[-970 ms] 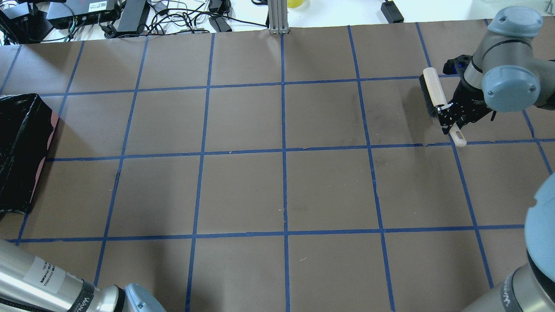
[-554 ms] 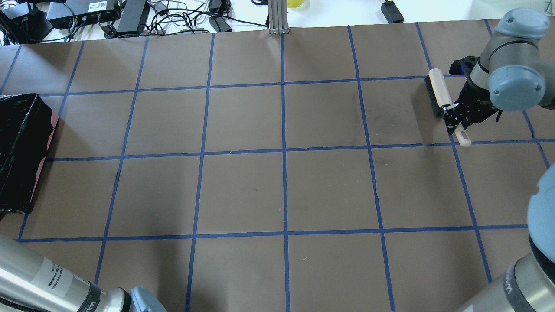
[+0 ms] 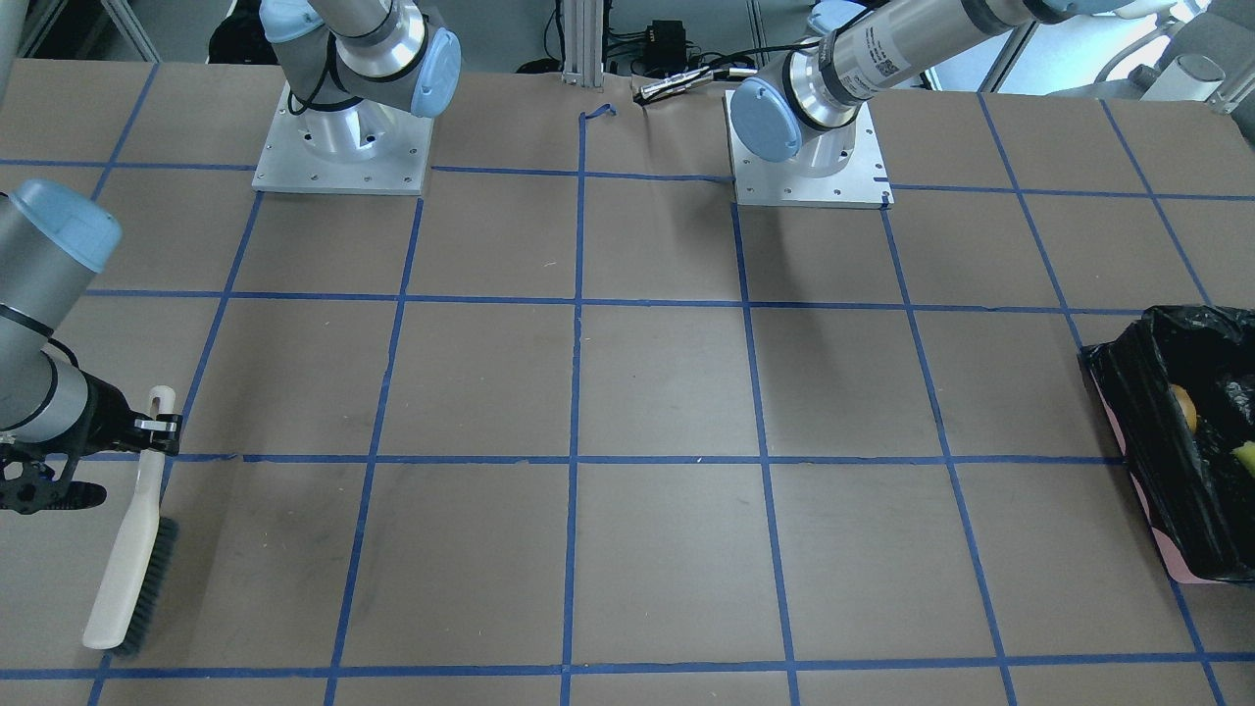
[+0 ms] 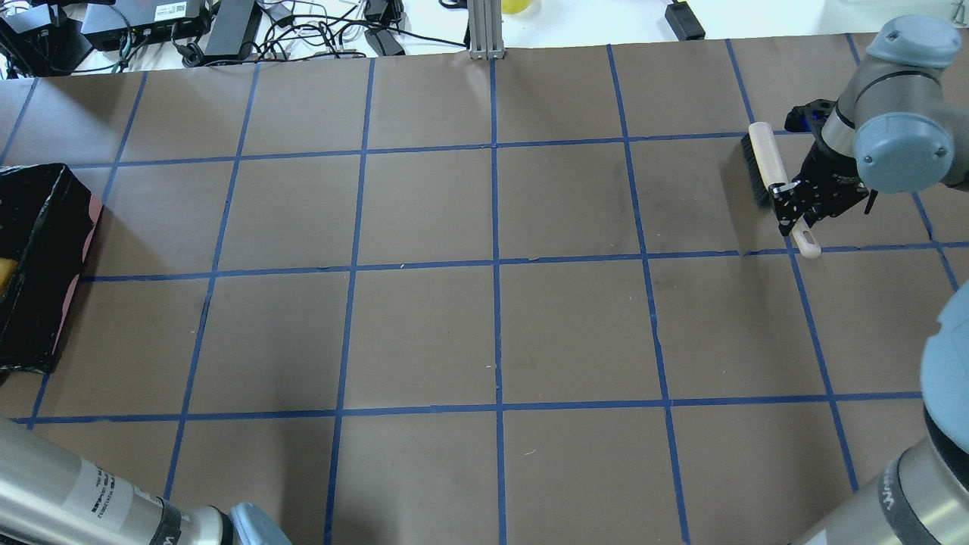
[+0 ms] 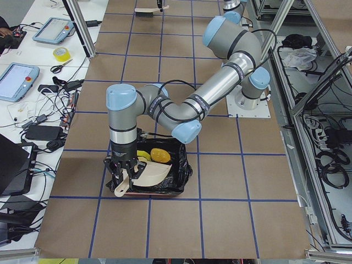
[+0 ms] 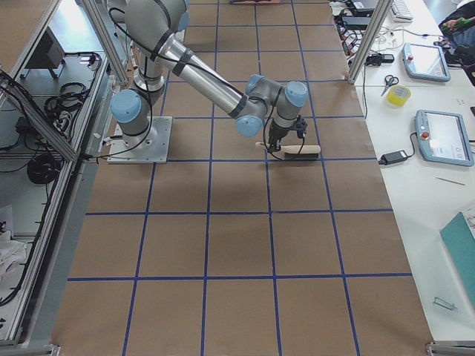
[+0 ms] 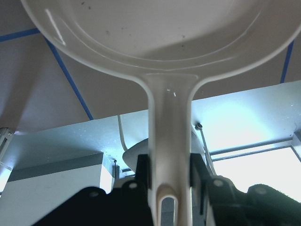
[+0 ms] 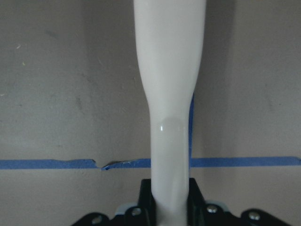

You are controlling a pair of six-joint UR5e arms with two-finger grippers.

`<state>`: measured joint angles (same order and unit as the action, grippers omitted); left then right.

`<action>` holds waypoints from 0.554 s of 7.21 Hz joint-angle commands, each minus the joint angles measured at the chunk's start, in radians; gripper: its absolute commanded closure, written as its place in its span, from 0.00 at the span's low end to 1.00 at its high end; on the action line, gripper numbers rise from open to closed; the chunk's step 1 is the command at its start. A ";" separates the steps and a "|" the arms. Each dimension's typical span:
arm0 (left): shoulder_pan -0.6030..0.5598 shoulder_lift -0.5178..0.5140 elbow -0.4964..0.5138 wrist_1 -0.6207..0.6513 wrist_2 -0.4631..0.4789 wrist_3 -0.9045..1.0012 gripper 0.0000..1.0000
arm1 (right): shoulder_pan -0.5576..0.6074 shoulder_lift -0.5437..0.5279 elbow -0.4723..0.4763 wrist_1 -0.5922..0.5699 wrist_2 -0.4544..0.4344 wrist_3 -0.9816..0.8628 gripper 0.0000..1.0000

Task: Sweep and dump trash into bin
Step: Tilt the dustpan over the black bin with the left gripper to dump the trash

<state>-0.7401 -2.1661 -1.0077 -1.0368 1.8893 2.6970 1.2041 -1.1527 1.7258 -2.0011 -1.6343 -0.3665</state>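
The bin (image 3: 1142,431), pink with a black bag, stands at the table's left end (image 4: 53,250). A golden-brown lump (image 3: 1184,407) and a yellow sponge piece (image 3: 1245,454) lie inside it; both also show in the exterior left view (image 5: 159,153). The pale slice is hidden. My left gripper (image 7: 170,183) is shut on the handle of the beige dustpan (image 5: 151,173), held tilted over the bin (image 5: 184,168). My right gripper (image 4: 791,206) is shut on the handle of a brush (image 4: 763,160) at the far right of the table (image 3: 127,559).
Brown paper with blue tape lines covers the table (image 4: 492,303). Cables and power bricks (image 4: 227,26) lie beyond the far edge. An aluminium post (image 4: 484,30) stands at the far middle. The arm bases (image 3: 338,147) sit at the near side.
My right gripper has moved the brush a little to the right. A yellow piece now shows in the bin at the overhead view's left edge.
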 commanded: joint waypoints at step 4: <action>0.007 0.040 -0.062 0.049 -0.021 0.039 1.00 | 0.000 -0.004 -0.008 -0.008 -0.007 -0.002 0.00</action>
<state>-0.7397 -2.1235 -1.0776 -0.9782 1.8821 2.7245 1.2041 -1.1515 1.7215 -2.0107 -1.6424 -0.3711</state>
